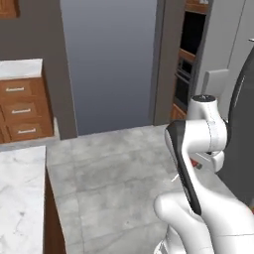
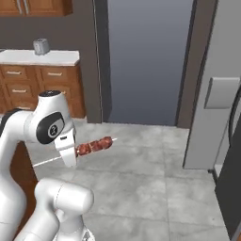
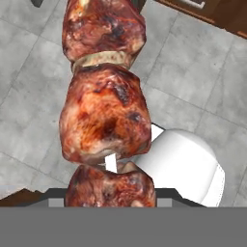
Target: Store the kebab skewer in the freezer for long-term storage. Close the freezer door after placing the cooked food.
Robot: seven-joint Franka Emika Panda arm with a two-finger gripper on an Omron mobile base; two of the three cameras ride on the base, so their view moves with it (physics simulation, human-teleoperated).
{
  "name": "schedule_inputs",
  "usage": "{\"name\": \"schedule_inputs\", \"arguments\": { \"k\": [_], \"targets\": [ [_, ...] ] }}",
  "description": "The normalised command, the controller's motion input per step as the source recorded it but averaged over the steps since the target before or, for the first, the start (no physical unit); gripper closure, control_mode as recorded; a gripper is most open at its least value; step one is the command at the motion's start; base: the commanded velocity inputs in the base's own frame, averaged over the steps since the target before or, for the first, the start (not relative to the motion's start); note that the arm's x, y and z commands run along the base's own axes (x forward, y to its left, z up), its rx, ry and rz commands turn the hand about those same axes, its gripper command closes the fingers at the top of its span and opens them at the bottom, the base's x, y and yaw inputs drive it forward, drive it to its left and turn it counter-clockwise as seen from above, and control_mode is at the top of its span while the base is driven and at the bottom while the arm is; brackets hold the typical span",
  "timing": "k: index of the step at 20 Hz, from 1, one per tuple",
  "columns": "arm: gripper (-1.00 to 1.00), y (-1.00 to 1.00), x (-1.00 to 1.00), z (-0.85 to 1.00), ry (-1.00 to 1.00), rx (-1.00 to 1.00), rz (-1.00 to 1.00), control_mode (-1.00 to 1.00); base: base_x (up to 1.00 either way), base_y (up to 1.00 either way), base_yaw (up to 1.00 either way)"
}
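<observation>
Pale-stick kebab skewer [image 2: 94,146] with reddish-brown meat chunks clamped in gripper fingers, long axis roughly level, tall grey freezer door [image 2: 214,94] well apart on its right.

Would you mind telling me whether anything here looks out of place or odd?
Nothing looks spilled or damaged. The skewer is off any surface, held roughly level above the grey floor by the arm, meat chunks intact.

No readable text, labels or numbers.
</observation>
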Motion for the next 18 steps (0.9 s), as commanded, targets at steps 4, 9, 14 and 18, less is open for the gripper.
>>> {"name": "schedule_inputs", "arguments": {
  "k": [4,9,14,18],
  "targets": [
    [1.0,0.0,0.0,0.0,0.0,0.0,0.0,1.0,0.71,-0.35,-0.56],
    [1.0,0.0,0.0,0.0,0.0,0.0,0.0,1.0,0.93,-0.34,-0.49],
    [1.0,0.0,0.0,0.0,0.0,0.0,0.0,1.0,1.0,-0.1,-0.38],
    [1.0,0.0,0.0,0.0,0.0,0.0,0.0,1.0,0.98,0.24,-0.54]
  ]
}}
